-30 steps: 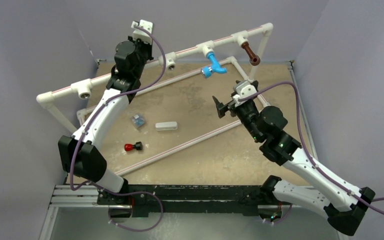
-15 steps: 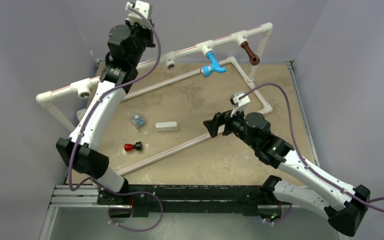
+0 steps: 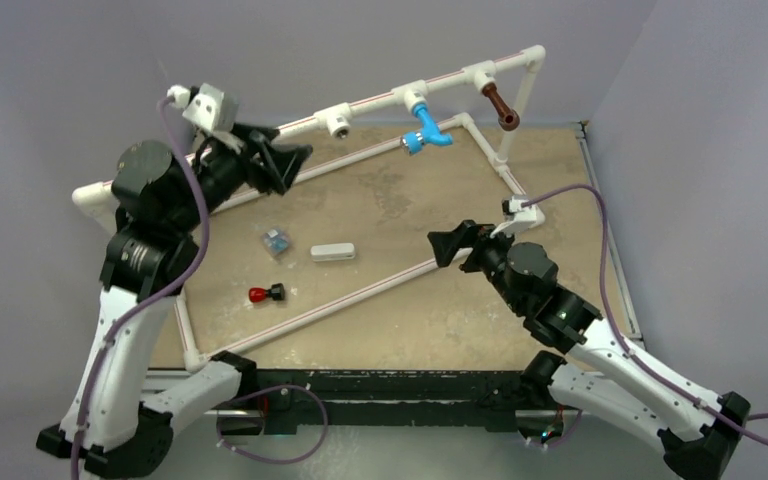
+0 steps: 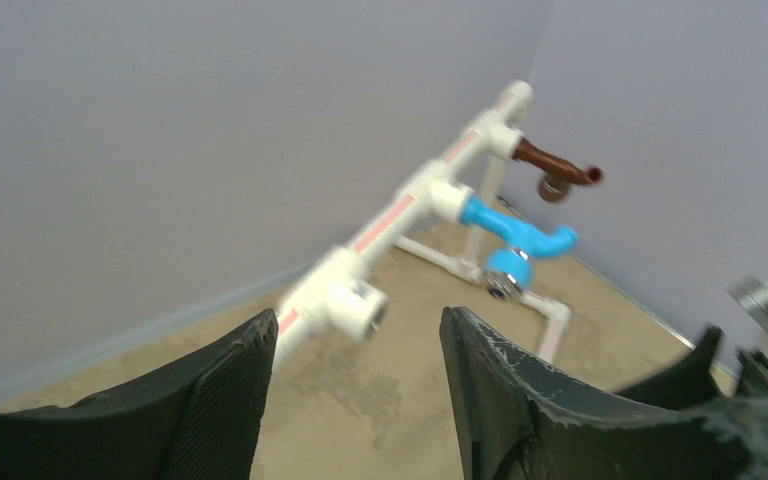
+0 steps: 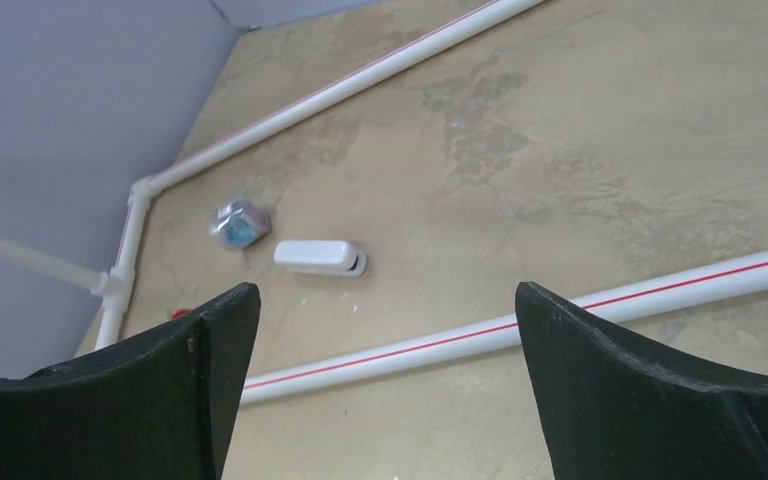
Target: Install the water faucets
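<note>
On the raised back pipe [image 3: 370, 101], mounted in two tees: blue faucet [image 3: 426, 128] mid-rail, spout down; brown faucet [image 3: 501, 106] to its right, near the corner. Beside the pipe's left part, left gripper [image 3: 293, 165], jaws apart, holding nothing. Well above the table's middle, right gripper [image 3: 447, 245], spread wide, empty. On the table, well apart from both: white block [image 3: 332, 252], red-capped piece [image 3: 265, 294].
</note>
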You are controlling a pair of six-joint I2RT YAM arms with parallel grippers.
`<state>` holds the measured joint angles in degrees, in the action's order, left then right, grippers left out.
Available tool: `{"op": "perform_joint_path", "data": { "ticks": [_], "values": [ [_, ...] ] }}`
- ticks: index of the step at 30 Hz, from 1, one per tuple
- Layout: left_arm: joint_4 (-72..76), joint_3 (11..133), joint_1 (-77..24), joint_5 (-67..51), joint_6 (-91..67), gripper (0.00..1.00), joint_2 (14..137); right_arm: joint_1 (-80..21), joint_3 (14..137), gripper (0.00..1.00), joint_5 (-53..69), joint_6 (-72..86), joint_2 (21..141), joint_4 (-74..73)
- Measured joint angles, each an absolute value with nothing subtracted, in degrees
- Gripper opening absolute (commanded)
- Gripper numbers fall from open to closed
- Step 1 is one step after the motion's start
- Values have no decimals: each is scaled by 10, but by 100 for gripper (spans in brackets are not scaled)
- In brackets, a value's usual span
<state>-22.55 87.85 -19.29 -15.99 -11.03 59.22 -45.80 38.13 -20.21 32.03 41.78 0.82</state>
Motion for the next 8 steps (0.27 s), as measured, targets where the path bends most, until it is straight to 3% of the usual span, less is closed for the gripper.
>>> {"op": "perform_joint_path", "data": {
  "ticks": [8],
  "values": [
    [-332,708,-193,-259,-190,64,429,-458,381,99,-280,347,372,3]
  ]
}}
